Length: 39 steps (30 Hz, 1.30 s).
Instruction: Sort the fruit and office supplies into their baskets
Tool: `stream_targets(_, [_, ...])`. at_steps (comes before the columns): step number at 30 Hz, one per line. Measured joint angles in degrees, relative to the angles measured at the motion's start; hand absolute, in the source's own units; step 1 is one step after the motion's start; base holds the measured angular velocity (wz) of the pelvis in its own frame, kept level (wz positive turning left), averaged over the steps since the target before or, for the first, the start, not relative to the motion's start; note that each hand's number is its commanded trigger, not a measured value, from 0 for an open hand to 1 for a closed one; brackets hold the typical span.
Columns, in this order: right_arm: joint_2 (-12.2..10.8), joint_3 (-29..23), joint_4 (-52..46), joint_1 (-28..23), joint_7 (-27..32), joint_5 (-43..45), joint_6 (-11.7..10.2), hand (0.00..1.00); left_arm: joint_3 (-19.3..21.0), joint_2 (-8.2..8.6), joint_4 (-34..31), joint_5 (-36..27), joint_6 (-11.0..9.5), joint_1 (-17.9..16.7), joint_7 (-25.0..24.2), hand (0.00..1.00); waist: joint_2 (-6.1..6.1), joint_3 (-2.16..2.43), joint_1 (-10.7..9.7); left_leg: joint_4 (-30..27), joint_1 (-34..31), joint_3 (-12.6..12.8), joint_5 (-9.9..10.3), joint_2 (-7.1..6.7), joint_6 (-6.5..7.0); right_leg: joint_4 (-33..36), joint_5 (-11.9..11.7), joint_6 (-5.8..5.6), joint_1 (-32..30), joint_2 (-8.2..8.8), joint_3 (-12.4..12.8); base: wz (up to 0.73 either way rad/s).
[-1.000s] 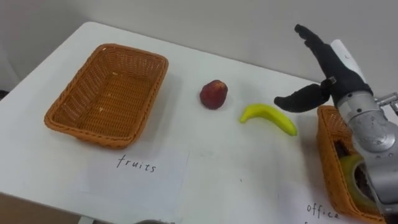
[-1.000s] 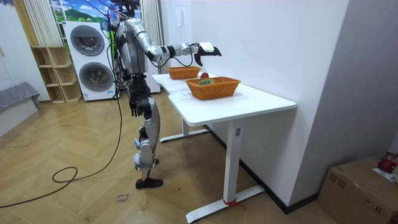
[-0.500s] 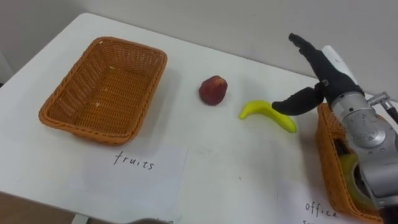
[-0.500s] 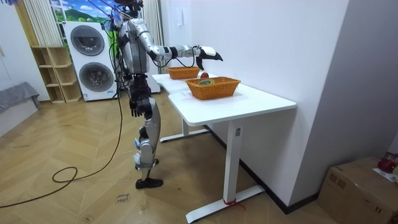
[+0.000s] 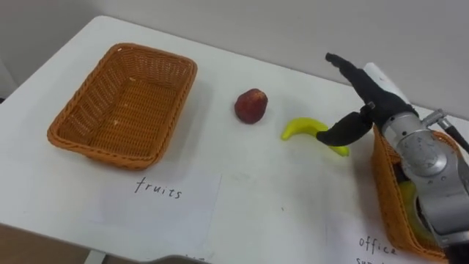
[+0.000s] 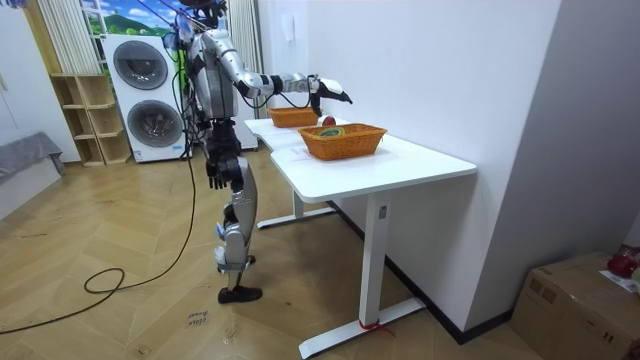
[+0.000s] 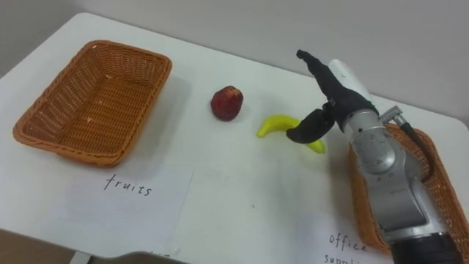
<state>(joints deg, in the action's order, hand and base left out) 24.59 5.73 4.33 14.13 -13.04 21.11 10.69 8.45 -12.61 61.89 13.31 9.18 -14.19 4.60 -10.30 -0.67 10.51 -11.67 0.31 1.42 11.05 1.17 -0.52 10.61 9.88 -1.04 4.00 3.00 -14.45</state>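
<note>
1. At the left of the white counter (image 5: 278, 198) stands the wicker fruit basket (image 5: 121, 103), empty, with a handwritten paper sheet (image 5: 165, 202) just in front of it
2. A red fruit (image 5: 251, 107), an apple or perhaps a peach, lies between that basket and the banana, apart from both
3. The banana (image 5: 300, 128) lies flat on the counter: bright yellow, smooth and curved, with its pointed end toward the red fruit and its right end showing past the thumb
4. The right hand (image 5: 377, 104) hovers over that right end, spread wide, fingers straight, thumb low across the fruit, holding nothing. For a sound grasp it should probably settle over the middle of the curve and close across the narrow width, so the banana neither rolls nor spins, then lift clear before travelling left
5. The office basket (image 5: 382, 183) sits beside the wrist at the right edge; the forearm should keep clear of its rim
6. In the room view the left hand (image 6: 216, 175) hangs by the hip
</note>
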Motion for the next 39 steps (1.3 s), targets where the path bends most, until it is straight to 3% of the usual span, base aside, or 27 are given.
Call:
stream_targets(18, [0.00,2.49,4.14,0.51,-5.58,5.56,0.69,0.00,-0.69,-0.42,-0.03,0.19,-0.46,0.33,0.02,0.00,-0.33,-0.14,0.95,-0.12,-0.74,-0.72,0.00,-0.01,0.00,-0.15,-0.04,0.07,-0.31,-0.02,-0.69,0.01])
stream_targets(26, [0.00,2.80,4.70,0.50,-5.95,6.72,0.69,0.00,-1.55,-1.57,-0.02,0.27,-0.48,0.77,0.39,0.00,-0.16,-0.21,0.94,-0.10,-0.80,-1.27,-0.01,-0.05,-0.01,-0.20,-0.04,0.07,-0.14,-0.01,-1.38,0.02])
stream_targets(39, [0.10,4.75,8.56,0.52,-5.91,9.28,1.07,0.00,-1.89,-1.64,0.00,0.20,-0.41,0.61,1.47,0.00,-0.39,-0.03,1.42,-0.12,-1.06,-1.66,-0.02,-0.11,-0.02,-0.17,-0.04,0.07,-0.13,-0.02,-1.56,0.01])
